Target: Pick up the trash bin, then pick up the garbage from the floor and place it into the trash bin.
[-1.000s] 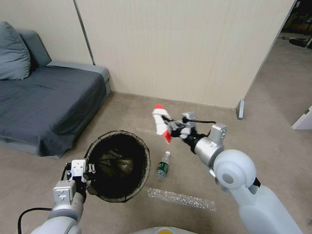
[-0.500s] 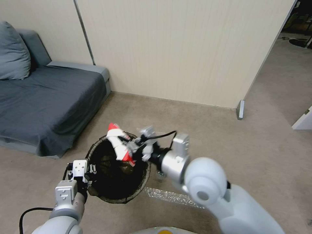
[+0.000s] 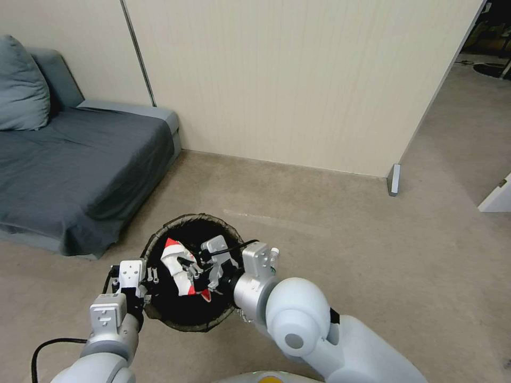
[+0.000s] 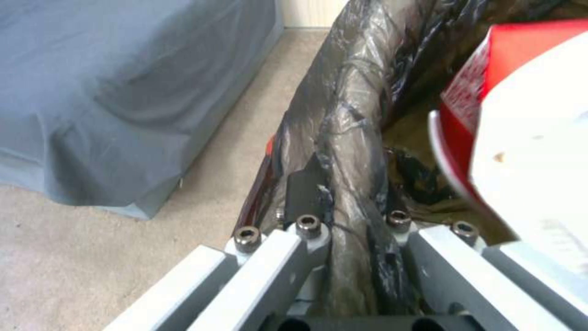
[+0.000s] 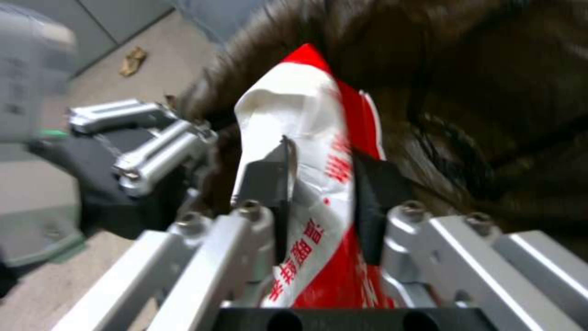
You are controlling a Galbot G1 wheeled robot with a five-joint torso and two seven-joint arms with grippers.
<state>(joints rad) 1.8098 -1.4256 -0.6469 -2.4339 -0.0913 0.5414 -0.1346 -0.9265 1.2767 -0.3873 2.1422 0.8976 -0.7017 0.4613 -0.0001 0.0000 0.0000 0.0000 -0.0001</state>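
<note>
The trash bin [image 3: 159, 242], with its dark liner [image 4: 349, 115] over the rim, hangs off the floor in front of me. My left gripper [image 3: 150, 284] is shut on its near-left rim; in the left wrist view the liner [image 4: 343, 193] is pinched between the fingers. My right gripper [image 3: 196, 272] hangs over the bin's opening, opening to let go of a red-and-white snack packet [image 3: 177, 265]. In the right wrist view the two black pads [image 5: 269, 177] stand either side of the packet [image 5: 306, 124], with the liner [image 5: 466, 92] behind it. A small clear bottle [image 3: 274, 252] on the floor peeks out behind my right wrist.
A grey sofa [image 3: 80, 159] stands to the left, close to the bin. A beige wall [image 3: 293, 80] runs across ahead, with a doorway and its post foot [image 3: 394, 180] to the right. Crumpled brown paper [image 5: 133, 59] lies on the carpet.
My right arm has swung left and down with the packet, from over the floor right of the bin to just above its opening. The left gripper and bin have stayed put.
</note>
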